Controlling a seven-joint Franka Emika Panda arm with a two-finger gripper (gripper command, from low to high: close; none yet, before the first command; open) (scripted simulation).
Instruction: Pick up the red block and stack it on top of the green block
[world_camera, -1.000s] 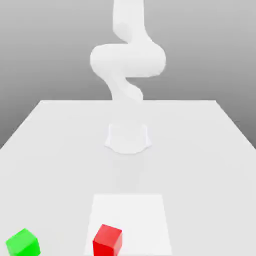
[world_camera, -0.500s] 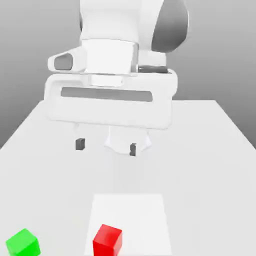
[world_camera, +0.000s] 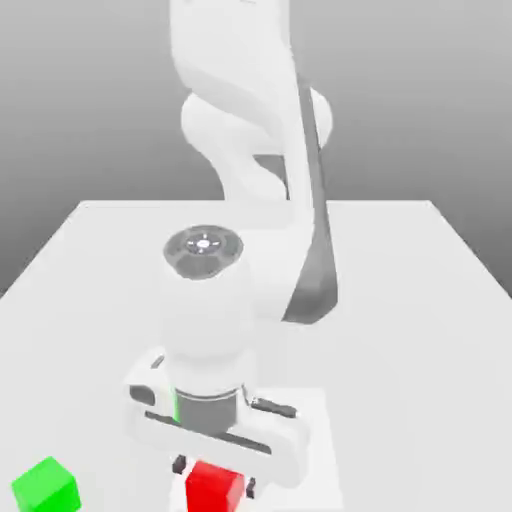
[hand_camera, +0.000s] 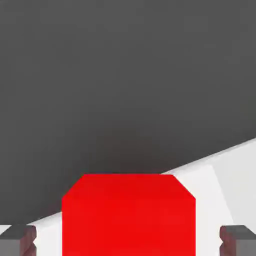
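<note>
Red block (world_camera: 214, 487): near edge of the surface (world_camera: 400, 350), on or just above the white patch (world_camera: 318, 450)
Gripper (world_camera: 214, 474): fingers wide apart, one on each side of the red block, gaps between, holding nothing
Green block (world_camera: 47, 487): apart, toward the exterior view's left
Arm (world_camera: 275, 270): reaching forward from behind
</note>
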